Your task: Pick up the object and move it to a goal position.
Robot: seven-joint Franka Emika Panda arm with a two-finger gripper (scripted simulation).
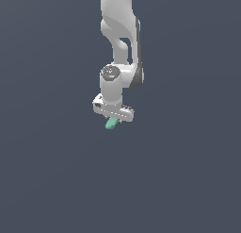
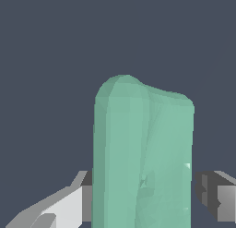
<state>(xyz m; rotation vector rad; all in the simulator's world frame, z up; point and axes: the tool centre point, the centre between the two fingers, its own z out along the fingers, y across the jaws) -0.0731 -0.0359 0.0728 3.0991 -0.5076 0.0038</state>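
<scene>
Teal-green bar (image 2: 143, 158) fills the middle of the wrist view, standing lengthwise away from the camera with its rounded end outermost, and a gripper finger (image 2: 73, 204) stands beside each of its long flanks, the right one with a gap. That sets up a grasp across the narrow width, which makes sense: the bar is slimmer than the gripper's span, so pinching its sides gives two flat contact faces and leaves its length free to hang clear.

In the exterior view the same bar (image 1: 111, 124) pokes out below the white gripper (image 1: 114, 118), tilted a little toward the exterior view's left, with only its lower end showing under the hand. The jaws are open wider than the bar and do not yet have hold of it; a gap shows between pad and bar on the right side in the wrist view.

Whether the bar rests on a surface or is already lifted I cannot tell, since the grey background (image 1: 188, 180) is uniform and shows no shadow or edge. No goal marker is visible in either picture, so how far the carry has to go cannot be judged.

Above the hand, the Panda arm (image 1: 120, 34) comes down nearly vertically, wrist stacked over the gripper, a posture that keeps the fingers pointing straight down and will put the grip load squarely on the pads.

My reading is that the grasp is not yet made, and closing on the bar and the transport are the parts remaining.
</scene>
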